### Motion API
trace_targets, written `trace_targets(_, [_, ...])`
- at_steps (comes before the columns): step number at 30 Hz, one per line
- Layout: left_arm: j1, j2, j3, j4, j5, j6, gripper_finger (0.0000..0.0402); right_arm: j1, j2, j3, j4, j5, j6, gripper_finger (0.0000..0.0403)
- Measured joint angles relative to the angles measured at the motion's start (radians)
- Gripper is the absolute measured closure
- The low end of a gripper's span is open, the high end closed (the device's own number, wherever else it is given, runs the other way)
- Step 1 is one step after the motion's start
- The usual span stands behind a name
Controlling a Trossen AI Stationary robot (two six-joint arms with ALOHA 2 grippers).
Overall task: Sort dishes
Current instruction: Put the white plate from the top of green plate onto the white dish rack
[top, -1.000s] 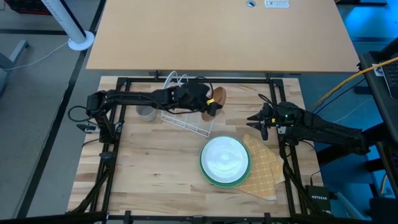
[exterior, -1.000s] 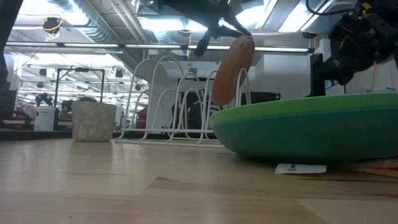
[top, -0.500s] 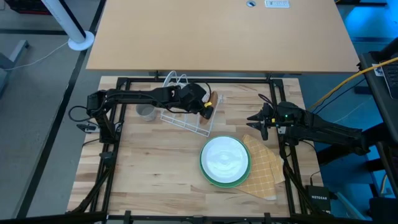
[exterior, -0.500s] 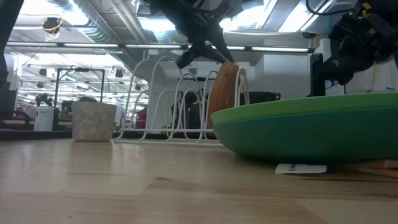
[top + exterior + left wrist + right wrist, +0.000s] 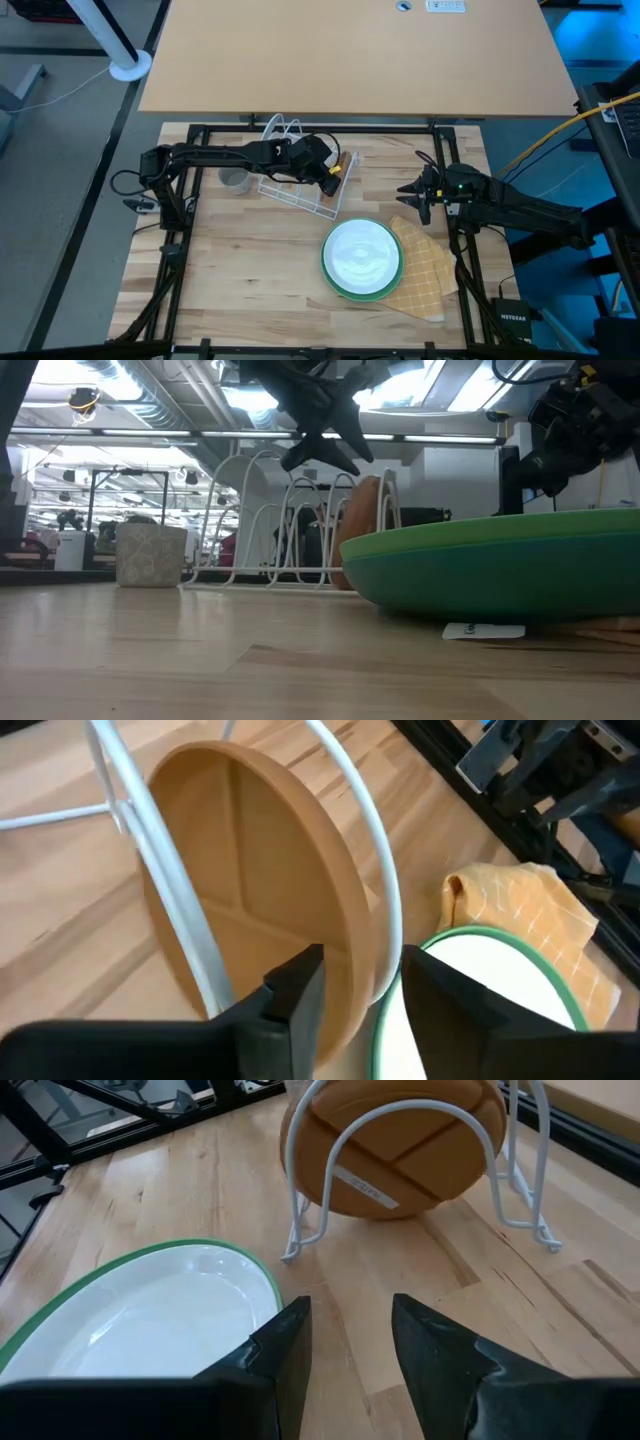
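Observation:
The brown divided plate (image 5: 250,870) stands on its edge in the white wire rack (image 5: 295,190), leaning on a wire loop (image 5: 370,840) at the rack's right end. My left gripper (image 5: 325,455) hangs open just above the plate's top rim (image 5: 368,482), one finger on each side of it and neither touching. A white plate with a green rim (image 5: 480,532) lies on a teal one (image 5: 500,580) in the table's near middle. The grey mug (image 5: 235,180) stands left of the rack. My right gripper (image 5: 350,1335) waits open at the right, with nothing between its fingers.
The yellow checked cloth (image 5: 425,275) lies under the right side of the stacked plates. The rack's other slots (image 5: 260,510) hold nothing. Bare wood lies along the table's near left (image 5: 240,280). A black frame rail (image 5: 320,128) runs along the far edge.
My left gripper has sunk toward the rack with the brown plate, tipped further down and rolled. It has then opened and let go. The plate, tilted above the rack before, now stands on its edge in a slot, leaning on a wire.

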Motion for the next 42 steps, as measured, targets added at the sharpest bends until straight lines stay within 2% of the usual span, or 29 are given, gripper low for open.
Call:
trace_targets(3, [0.007,-0.002,0.001,0.0,0.027,-0.002,0.0263,0.0,0.0,0.0,0.0,0.0,0.0,0.0258])
trace_targets(8, [0.036,-0.019,0.037,-0.001,0.182,0.031,0.0257,0.0,0.0,0.0,-0.001,0.0,0.0,0.0258])
trace_targets(11, [0.04,-0.048,0.064,0.01,0.234,0.075,0.0257,0.0,0.0,0.0,-0.001,0.0,0.0,0.0258])
trace_targets(18, [-0.029,-0.087,0.072,0.011,0.238,0.167,0.0256,0.0,0.0,0.0,0.002,0.0,0.0,0.0258])
trace_targets(31, [-0.295,-0.039,0.072,-0.001,0.225,0.42,0.0256,0.0,0.001,0.0,0.001,0.0,0.0,0.0258])
trace_targets(38, [-0.404,0.041,0.072,0.011,0.171,0.45,0.0256,0.0,0.008,0.0,0.01,0.0,0.002,0.0258])
trace_targets(42, [-0.437,0.095,0.072,0.028,0.108,0.534,0.0256,0.0,0.015,0.0,0.023,0.0,0.002,0.0258])
